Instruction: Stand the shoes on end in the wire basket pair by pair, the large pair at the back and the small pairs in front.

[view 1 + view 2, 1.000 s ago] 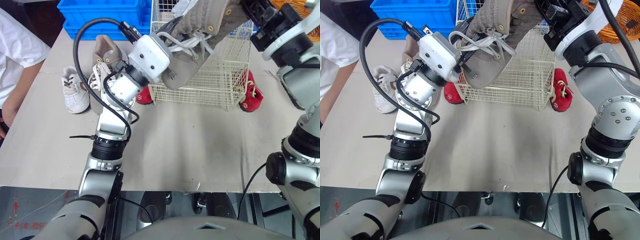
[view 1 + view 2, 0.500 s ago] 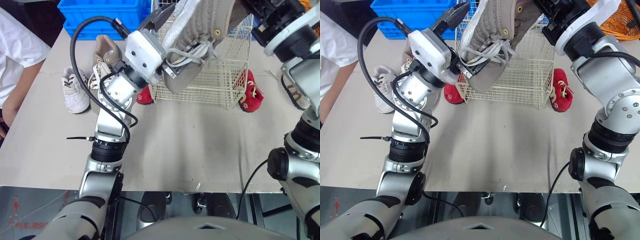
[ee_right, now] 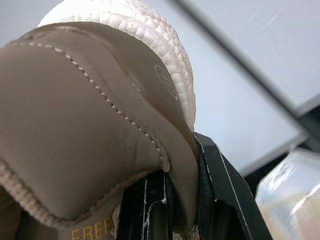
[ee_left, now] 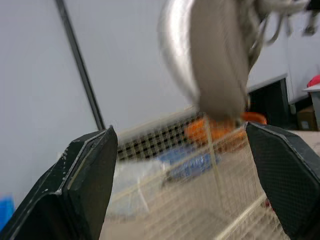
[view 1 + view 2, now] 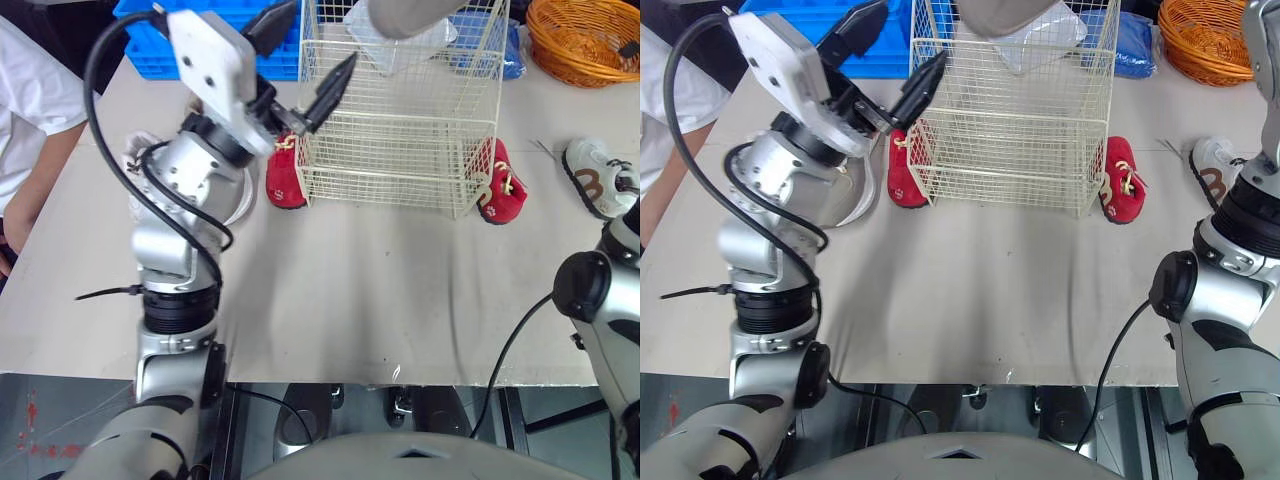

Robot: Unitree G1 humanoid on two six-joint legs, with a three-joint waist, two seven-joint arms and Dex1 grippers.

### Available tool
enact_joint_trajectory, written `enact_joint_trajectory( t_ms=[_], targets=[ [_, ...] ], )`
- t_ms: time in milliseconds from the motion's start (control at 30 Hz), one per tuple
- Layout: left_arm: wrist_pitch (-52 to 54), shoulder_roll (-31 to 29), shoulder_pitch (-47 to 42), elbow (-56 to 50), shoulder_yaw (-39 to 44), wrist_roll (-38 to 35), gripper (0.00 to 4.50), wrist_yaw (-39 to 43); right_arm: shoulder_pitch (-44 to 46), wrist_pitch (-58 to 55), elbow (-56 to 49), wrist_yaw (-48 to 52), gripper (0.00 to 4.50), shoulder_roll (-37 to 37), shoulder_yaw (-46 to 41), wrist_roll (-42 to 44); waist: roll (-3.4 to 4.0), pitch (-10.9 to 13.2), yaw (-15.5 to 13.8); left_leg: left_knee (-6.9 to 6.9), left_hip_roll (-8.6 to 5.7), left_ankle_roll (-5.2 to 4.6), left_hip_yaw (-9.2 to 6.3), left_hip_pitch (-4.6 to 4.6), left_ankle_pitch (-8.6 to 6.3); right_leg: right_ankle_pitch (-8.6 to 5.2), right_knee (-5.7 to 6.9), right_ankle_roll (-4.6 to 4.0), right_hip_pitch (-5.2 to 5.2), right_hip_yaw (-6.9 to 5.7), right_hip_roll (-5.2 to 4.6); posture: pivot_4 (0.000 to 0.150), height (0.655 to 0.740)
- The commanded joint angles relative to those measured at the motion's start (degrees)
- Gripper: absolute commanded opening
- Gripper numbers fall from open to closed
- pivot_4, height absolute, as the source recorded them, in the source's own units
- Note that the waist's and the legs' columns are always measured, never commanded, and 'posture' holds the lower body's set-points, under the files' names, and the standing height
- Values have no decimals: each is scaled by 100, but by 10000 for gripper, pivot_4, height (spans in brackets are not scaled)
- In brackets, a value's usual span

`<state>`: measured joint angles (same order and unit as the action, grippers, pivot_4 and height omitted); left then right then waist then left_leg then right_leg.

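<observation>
Head view: left gripper [image 5: 300, 58] is spread open and empty, raised at the left side of the basket [image 5: 400, 175]. Tan shoe [image 5: 405, 14] hangs above the basket's far part. A red shoe [image 5: 283, 180] lies just beside the basket's left wall, a second red shoe [image 5: 500, 195] by its right.

Left wrist view: fingers [image 4: 82, 185] wide apart, tan shoe in the air beyond them, over the mesh.

Right wrist view: right gripper [image 3: 182, 200] is clamped on the tan shoe's heel collar.

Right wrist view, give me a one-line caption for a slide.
Right gripper shut on the large tan sneaker, its padded edge pinched between the black fingers.
</observation>
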<state>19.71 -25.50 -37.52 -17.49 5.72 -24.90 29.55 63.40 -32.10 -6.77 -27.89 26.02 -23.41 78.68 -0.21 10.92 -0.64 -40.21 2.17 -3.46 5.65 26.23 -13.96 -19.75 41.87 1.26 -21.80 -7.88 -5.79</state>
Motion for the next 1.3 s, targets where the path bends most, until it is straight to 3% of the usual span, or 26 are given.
enact_joint_trajectory(
  t_ms=[33,367,567,733,1300],
  targets=[
    [843,-393,-269,-414,246,-549,44082,87,327,594,58,451,0,-42,179,-1027,1,0,10,0,0,0,0,0,0,0,0,0,-1,1,0,1500,6860],
    [1777,-933,-456,-651,644,-1367,44082,202,228,1200,473,1769,0,-8,1216,-3558,2,1,12,4,0,0,3,8,0,0,-2,0,-11,5,0,1500,6860],
    [2162,-1045,-574,-688,910,-1849,44082,57,-54,908,485,2088,0,-27,1538,-4391,1,1,-5,2,0,1,1,9,0,0,-2,0,-10,3,0,1500,6860],
    [2319,-1404,-431,-702,766,-1833,44082,331,-261,730,539,2276,0,12,1764,-5109,2,1,2,2,-1,1,2,11,0,0,-2,0,-12,3,1,1500,6860],
    [1977,-1253,-471,-723,752,-1926,44082,679,-933,-532,402,1843,0,-664,1223,-5414,-6,-4,-24,-1,-3,1,-4,12,0,0,-2,1,-8,0,1,1500,6860]
  ],
)
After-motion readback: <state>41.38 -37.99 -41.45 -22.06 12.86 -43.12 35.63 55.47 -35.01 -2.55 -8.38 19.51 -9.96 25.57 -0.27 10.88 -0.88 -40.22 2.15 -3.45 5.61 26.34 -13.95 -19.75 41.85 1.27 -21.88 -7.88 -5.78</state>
